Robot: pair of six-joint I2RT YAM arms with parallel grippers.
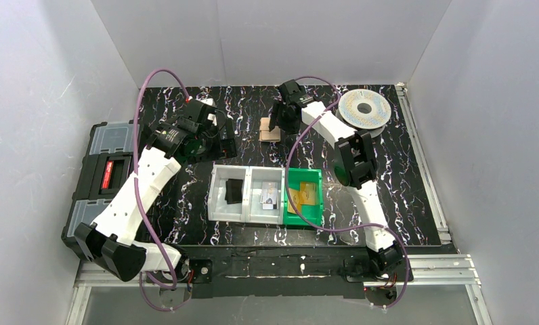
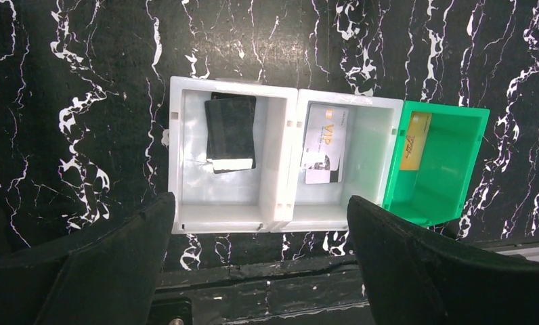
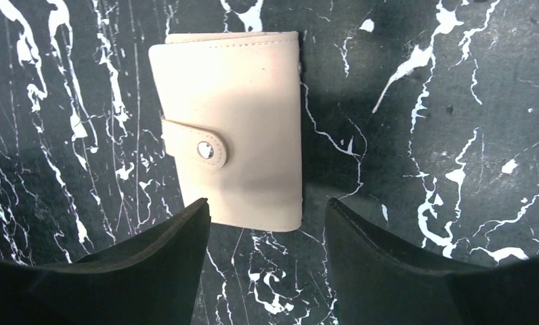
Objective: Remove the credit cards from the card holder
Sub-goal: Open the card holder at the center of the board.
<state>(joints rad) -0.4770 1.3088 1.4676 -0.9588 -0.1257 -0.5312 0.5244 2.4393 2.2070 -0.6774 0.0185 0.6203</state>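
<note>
Your right gripper [image 3: 267, 206] has its fingers apart, astride the near edge of the card holder [image 3: 233, 122], likely lined up to pinch it. The holder lies flat, snapped shut. Your left gripper [image 2: 261, 198], spread wide, hovers off to its left.

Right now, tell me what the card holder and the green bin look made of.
Card holder: matte tan leather or faux leather, by its stitched edge; shiny metal-looking snap. Green bin: glossy moulded plastic, judging by its reflective walls.
</note>
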